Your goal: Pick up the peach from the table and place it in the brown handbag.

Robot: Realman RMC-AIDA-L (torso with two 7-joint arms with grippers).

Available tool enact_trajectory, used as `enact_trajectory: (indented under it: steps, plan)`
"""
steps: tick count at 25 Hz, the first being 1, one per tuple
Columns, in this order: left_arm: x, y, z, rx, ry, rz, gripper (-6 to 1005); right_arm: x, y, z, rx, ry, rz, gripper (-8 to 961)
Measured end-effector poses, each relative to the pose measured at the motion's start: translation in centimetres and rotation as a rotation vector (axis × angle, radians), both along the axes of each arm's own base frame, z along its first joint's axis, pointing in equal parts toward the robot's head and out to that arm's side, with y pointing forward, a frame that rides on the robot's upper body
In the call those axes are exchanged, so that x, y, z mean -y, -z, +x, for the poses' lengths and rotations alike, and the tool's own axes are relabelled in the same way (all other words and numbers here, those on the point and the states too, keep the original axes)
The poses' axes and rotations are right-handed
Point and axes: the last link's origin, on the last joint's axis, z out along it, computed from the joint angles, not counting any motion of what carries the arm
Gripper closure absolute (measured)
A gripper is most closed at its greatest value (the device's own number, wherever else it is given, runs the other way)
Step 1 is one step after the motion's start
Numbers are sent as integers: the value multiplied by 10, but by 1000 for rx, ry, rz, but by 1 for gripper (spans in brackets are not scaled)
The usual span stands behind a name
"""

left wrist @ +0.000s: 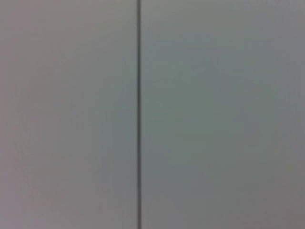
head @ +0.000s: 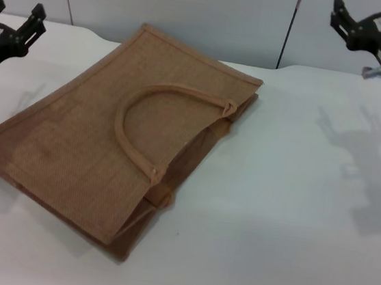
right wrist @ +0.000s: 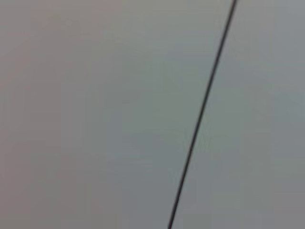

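The brown handbag (head: 108, 140) lies flat on the white table (head: 285, 215), left of centre, with its loop handle (head: 153, 104) on top and its mouth facing right. The peach is not in view in any frame. My left gripper (head: 16, 9) is raised at the far left edge, beyond the bag's left corner, open and empty. My right gripper (head: 340, 16) is raised at the top right, well clear of the bag, open and empty. Both wrist views show only a grey wall.
A grey panelled wall (head: 192, 5) with dark vertical seams stands behind the table; one seam shows in the left wrist view (left wrist: 138, 114) and one in the right wrist view (right wrist: 200, 114). Bare tabletop lies to the right of the bag.
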Motion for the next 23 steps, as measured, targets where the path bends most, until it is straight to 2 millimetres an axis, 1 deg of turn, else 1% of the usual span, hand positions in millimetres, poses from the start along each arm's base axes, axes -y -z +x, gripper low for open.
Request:
enact_trajectory:
  steps: [5,6,7,8,9,10,14,19,22,23]
  plan:
    - [3,13,0,-7,-40,72,205,11,2,31,-45,-21,50,132]
    - [3,17,-1,-5,-55,75,204,13,3,36,-49,-26,54,132]
    - [3,20,-1,-4,-67,76,204,15,4,45,-54,-17,50,132]
    - [4,22,-2,-4,-76,73,204,15,4,45,-54,-17,50,132]
    - [5,28,-3,2,-95,57,204,15,5,53,-63,6,39,132]
    - [5,28,-3,2,-95,57,204,15,5,53,-63,6,39,132]
    - [7,32,-6,35,-115,43,204,16,5,64,-70,41,29,132]
    - [1,38,-8,35,-159,4,245,15,5,67,-57,55,21,132]
    - [0,41,-11,34,-184,-14,341,15,7,67,-55,57,17,132]
    - [0,42,-11,34,-186,-16,341,15,7,68,-54,59,16,132]
